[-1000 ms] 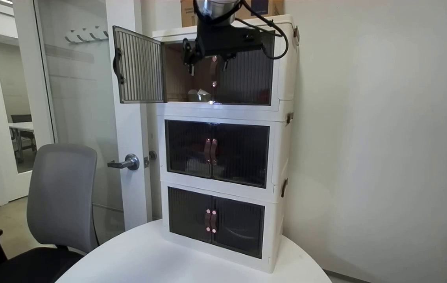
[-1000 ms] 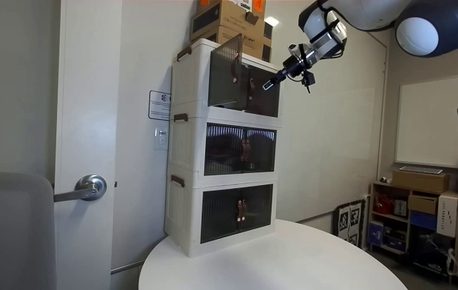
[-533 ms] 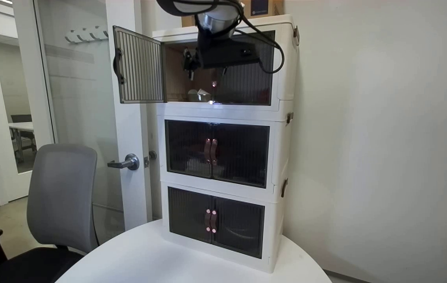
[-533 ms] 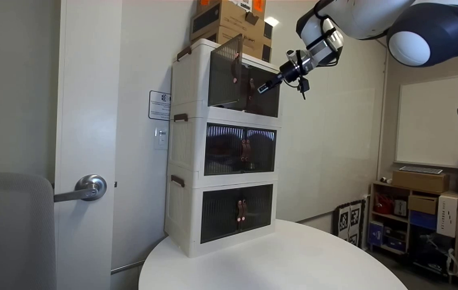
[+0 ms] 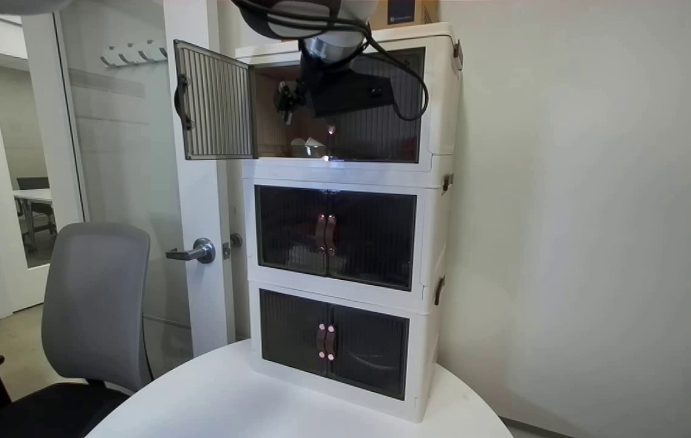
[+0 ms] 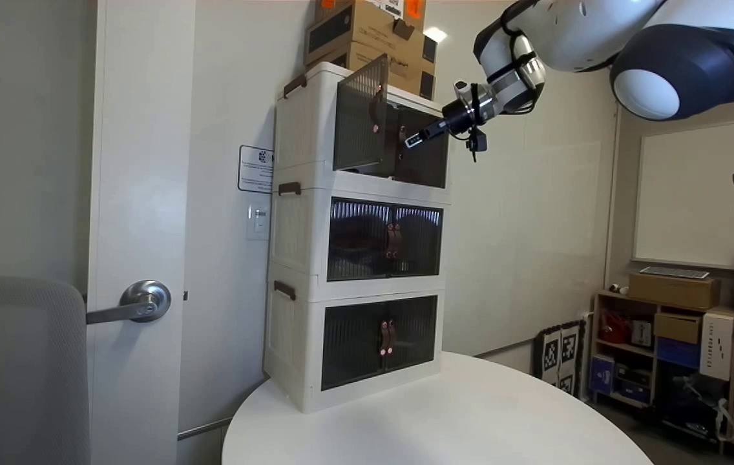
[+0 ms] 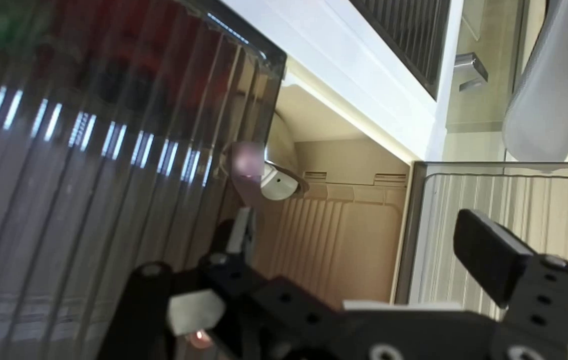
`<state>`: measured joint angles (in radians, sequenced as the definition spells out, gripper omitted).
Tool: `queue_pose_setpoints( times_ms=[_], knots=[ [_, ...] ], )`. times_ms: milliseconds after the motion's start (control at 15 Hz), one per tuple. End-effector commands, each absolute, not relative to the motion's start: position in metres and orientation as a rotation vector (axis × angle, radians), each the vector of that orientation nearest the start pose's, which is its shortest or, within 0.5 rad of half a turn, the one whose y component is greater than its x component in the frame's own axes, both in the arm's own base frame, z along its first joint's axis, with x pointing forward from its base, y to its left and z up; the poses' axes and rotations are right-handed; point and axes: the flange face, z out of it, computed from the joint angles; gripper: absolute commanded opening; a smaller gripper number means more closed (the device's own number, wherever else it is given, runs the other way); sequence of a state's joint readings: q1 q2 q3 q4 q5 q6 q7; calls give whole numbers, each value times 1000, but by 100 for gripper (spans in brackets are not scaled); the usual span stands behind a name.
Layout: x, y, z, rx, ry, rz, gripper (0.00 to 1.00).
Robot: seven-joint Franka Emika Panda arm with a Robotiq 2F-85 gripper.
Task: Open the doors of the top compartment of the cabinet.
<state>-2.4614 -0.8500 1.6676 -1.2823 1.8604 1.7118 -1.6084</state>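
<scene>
The white cabinet [image 5: 345, 173] has three stacked compartments with dark ribbed doors. In the top compartment, the left door [image 5: 218, 103] stands swung open; it also shows in an exterior view [image 6: 359, 116]. The right door [image 5: 382, 137] is closed and fills the left of the wrist view [image 7: 89, 210]. Its brown handle [image 6: 402, 139] is partly hidden by my gripper. My gripper [image 6: 413, 140] is open and empty in front of the top compartment. In the wrist view, one finger of the gripper [image 7: 364, 245] is near the right door's handle; whether they touch, I cannot tell.
The middle doors [image 5: 336, 237] and bottom doors [image 5: 333, 344] are closed. A small container [image 5: 309, 148] sits inside the top compartment. Cardboard boxes [image 6: 373, 48] rest on the cabinet. The cabinet stands on a round white table [image 6: 470, 413]. A grey chair [image 5: 96, 298] is beside it.
My arm and gripper have moved toward the cabinet, closer to the right door's handle. The gripper has tilted a little. The doors have not moved.
</scene>
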Motion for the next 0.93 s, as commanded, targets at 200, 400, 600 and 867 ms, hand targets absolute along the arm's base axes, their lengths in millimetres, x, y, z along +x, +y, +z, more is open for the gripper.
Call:
queue_pose_setpoints(
  times_ms=[200, 400, 600, 867],
  knots=[
    [719, -72, 591, -2206, -1255, -1458, 100],
    [719, -68, 589, -2204, -1252, -1423, 100],
    [718, -72, 591, -2228, -1228, -1427, 100],
    [718, -72, 591, -2228, -1228, -1427, 100]
  ],
)
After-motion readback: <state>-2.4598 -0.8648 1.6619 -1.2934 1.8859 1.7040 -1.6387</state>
